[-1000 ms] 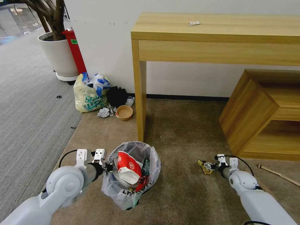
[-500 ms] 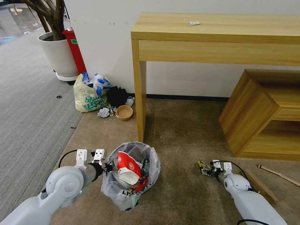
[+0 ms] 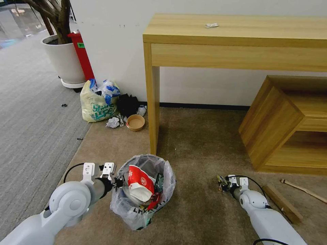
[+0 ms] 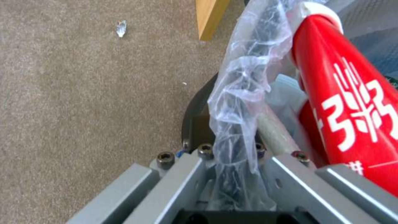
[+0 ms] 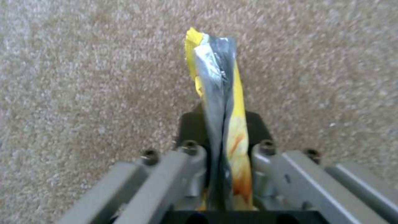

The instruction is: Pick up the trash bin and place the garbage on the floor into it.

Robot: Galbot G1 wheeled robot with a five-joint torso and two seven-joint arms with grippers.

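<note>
Left gripper is clamped on the rim of the small round black trash bin, w/ the crinkly clear plastic liner bag pinched right between its fingers; left wrist view shows the plastic bunched up in there. Bin sits on the beige-brown short-pile carpet in front of the robot, a bit to its left, near the leg of the light wooden desk. It's already pretty full: a big crumpled red and white paper cup on top, plus other bits under it I can't make out.

Right gripper is low over the carpet, well to the right of the bin, fingers shut tight on a thin yellow and silver foil wrapper. Wrapper sticks out past the fingertips. Can't tell if its tip touches the carpet.

Other stuff on the carpet near the right arm: a flat brown cardboard strip just beside it, and a thin wooden stick a bit farther out, by the low wooden shelf unit.

Back by the wall: a yellowish tied bag w/ green print, a brown paper bowl, some crumpled white paper and a black bag.
</note>
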